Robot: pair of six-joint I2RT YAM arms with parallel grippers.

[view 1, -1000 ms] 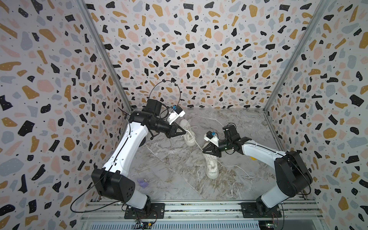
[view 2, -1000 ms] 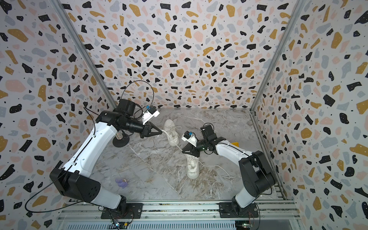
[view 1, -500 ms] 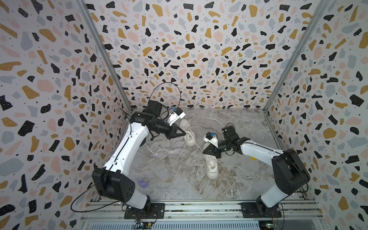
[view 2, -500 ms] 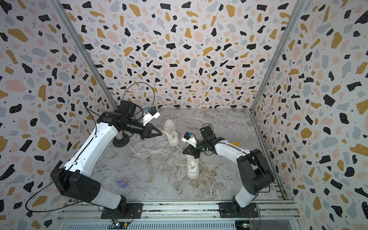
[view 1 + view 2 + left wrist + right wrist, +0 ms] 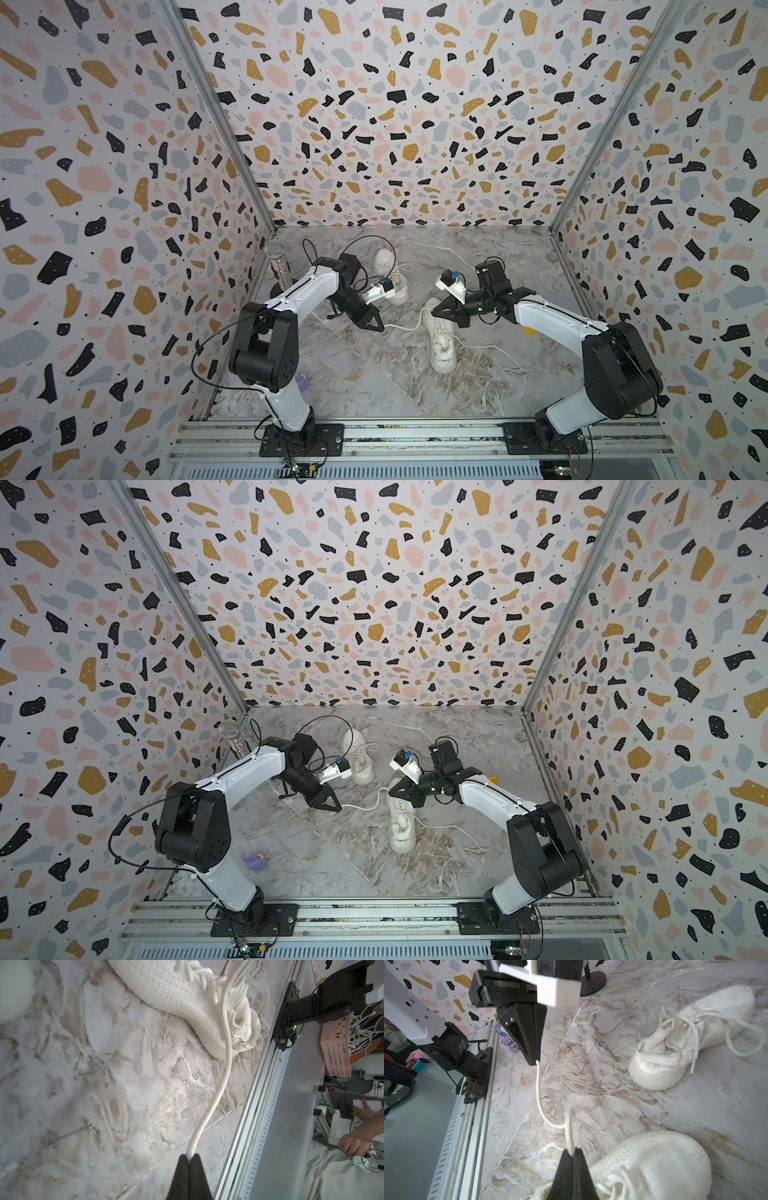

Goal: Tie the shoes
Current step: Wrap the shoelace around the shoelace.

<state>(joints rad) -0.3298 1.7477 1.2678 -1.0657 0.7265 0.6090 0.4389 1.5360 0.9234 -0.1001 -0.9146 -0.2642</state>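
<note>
Two cream knit shoes lie on the marble floor. The near shoe (image 5: 441, 338) (image 5: 401, 823) points toward the back, and the far shoe (image 5: 390, 272) (image 5: 359, 758) lies behind it. My left gripper (image 5: 380, 328) (image 5: 189, 1156) is shut on a white lace (image 5: 405, 327) (image 5: 220, 1088) of the near shoe (image 5: 176, 989), to that shoe's left. My right gripper (image 5: 434, 309) (image 5: 572, 1150) is shut on a fold of the same lace (image 5: 569, 1124), just over the near shoe's (image 5: 654, 1163) toe end. The left gripper (image 5: 534, 1061) and far shoe (image 5: 695, 1032) show in the right wrist view.
A microphone on a black stand (image 5: 276, 266) stands by the left wall. A small purple toy (image 5: 302, 382) lies at the front left. Another lace (image 5: 486, 347) trails right from the near shoe. A metal rail (image 5: 415, 432) runs along the front edge.
My left gripper has moved from beside the far shoe toward the front, pulling the lace with it. My right gripper has closed on the lace.
</note>
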